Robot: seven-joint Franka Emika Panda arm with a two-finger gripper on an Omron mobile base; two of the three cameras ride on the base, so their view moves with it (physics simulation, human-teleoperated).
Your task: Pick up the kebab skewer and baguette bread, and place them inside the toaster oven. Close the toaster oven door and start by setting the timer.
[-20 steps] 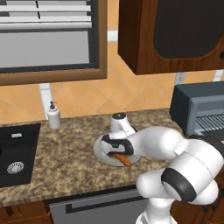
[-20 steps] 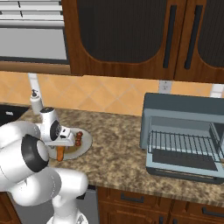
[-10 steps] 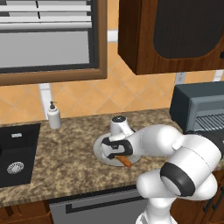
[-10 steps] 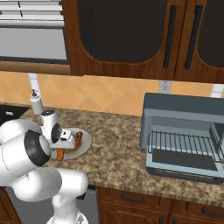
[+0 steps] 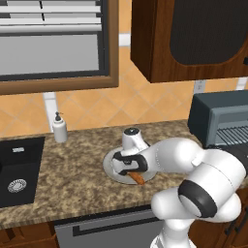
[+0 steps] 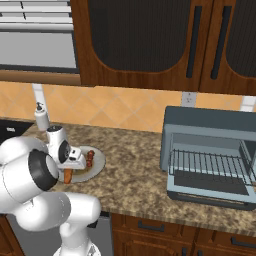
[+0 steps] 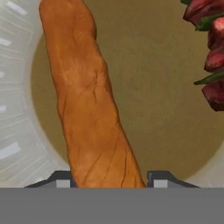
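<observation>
Gripper (image 7: 109, 179) fingertips flank baguette (image 7: 89, 109), apparently clamped on it. Hand view shows skewer (image 7: 210, 52) at 2 o'clock; right base view shows oven (image 6: 210, 152) open.

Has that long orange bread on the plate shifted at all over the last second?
No. The baguette bread lies in the same spot on the plate, its end poking out below the gripper just as before.

The arm (image 5: 193, 169) is glossy white, built of fat rounded links with smooth bulging shells. A broad dark ring marks the big joint at the lower right of the left base view, and a black band crosses the white wrist housing near the frame's middle. Finger tips (image 7: 61, 178) are small, dark and blocky.
</observation>
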